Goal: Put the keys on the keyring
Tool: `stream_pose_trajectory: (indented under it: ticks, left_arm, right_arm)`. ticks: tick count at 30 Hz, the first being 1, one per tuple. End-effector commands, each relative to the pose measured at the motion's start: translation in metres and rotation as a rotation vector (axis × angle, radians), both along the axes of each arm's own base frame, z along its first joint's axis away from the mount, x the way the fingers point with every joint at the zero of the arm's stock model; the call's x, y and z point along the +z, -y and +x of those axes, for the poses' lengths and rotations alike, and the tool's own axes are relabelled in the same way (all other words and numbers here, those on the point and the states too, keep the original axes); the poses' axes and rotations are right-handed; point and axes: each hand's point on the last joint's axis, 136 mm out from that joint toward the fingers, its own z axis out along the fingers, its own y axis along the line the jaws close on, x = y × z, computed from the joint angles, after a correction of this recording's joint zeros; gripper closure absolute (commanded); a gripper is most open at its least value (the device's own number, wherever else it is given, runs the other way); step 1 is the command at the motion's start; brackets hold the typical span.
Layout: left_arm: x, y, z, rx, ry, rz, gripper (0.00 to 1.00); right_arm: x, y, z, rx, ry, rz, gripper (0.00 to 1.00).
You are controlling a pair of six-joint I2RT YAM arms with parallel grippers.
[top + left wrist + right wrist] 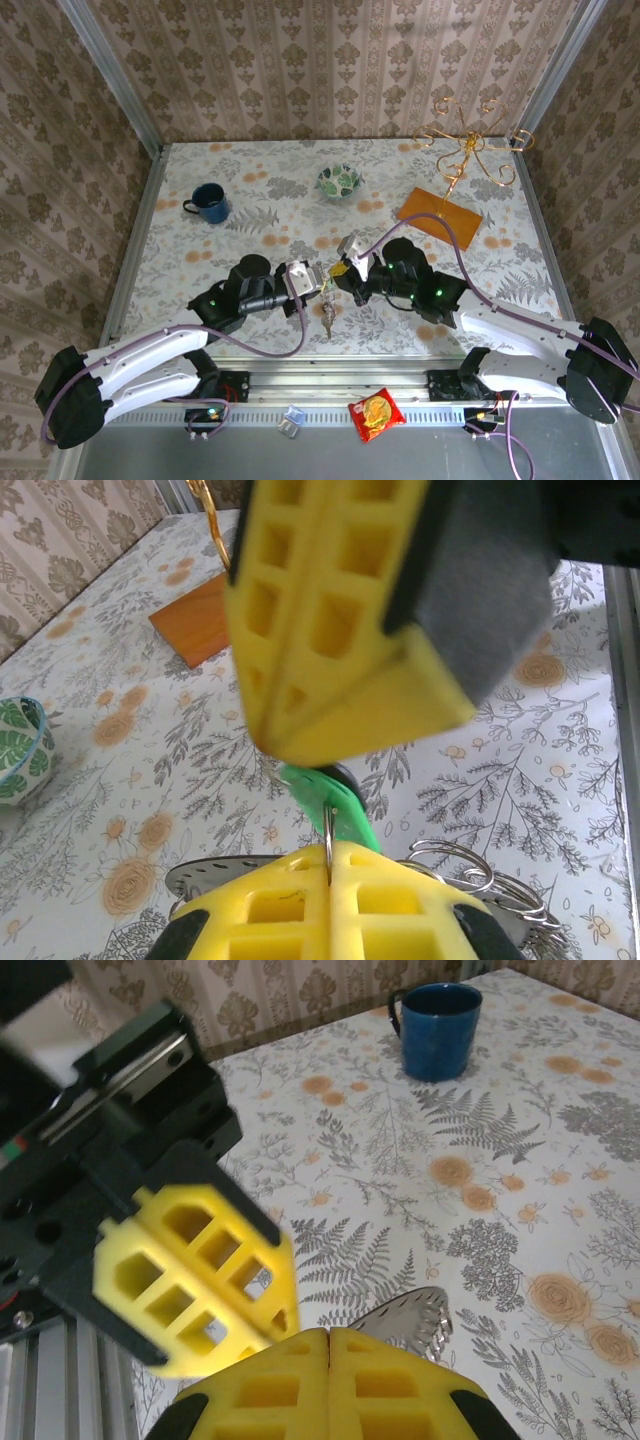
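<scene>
Both grippers meet tip to tip above the middle of the table. My left gripper (318, 283) (330, 848) is shut on the keyring (328, 830), a thin wire loop threaded through the hole in the green head (340, 802) of the keys (328, 308), which hang under the fingertips. My right gripper (347, 270) (318, 748) (328, 1332) is shut, its tips on the upper end of the green head. Spare silver rings (462, 866) and a perforated metal tag (200, 876) (410, 1316) dangle beside the jaws. The grip point itself is hidden in the right wrist view.
A blue mug (208, 203) (437, 1030) stands at the back left and a leaf-patterned bowl (340, 181) at the back middle. An orange board (440, 215) and a gold wire stand (470, 150) sit at the back right. A red snack packet (376, 413) lies on the front rail.
</scene>
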Motion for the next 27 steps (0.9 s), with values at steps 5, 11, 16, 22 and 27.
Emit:
stream_pose_trajectory:
  ticks: [5, 11, 16, 22, 27]
  left_arm:
    - [0.018, 0.004, 0.001, 0.004, 0.044, -0.075, 1.0]
    - [0.025, 0.002, 0.008, 0.071, -0.005, -0.116, 1.0]
    - [0.025, 0.003, 0.011, 0.119, -0.114, -0.143, 1.0]
    - [0.024, 0.006, 0.009, 0.137, -0.229, -0.136, 1.0]
    - [0.025, 0.008, 0.005, 0.126, -0.269, -0.132, 1.0]
  right_arm:
    - [0.006, 0.0, 0.008, -0.047, -0.015, 0.055, 1.0]
    - [-0.002, 0.008, 0.003, -0.035, 0.005, 0.023, 1.0]
    - [-0.005, 0.014, -0.001, 0.0, 0.058, -0.024, 1.0]
    - [-0.002, 0.012, 0.0, 0.057, 0.176, -0.09, 1.0]
    - [0.002, 0.006, -0.002, 0.121, 0.236, -0.132, 1.0]
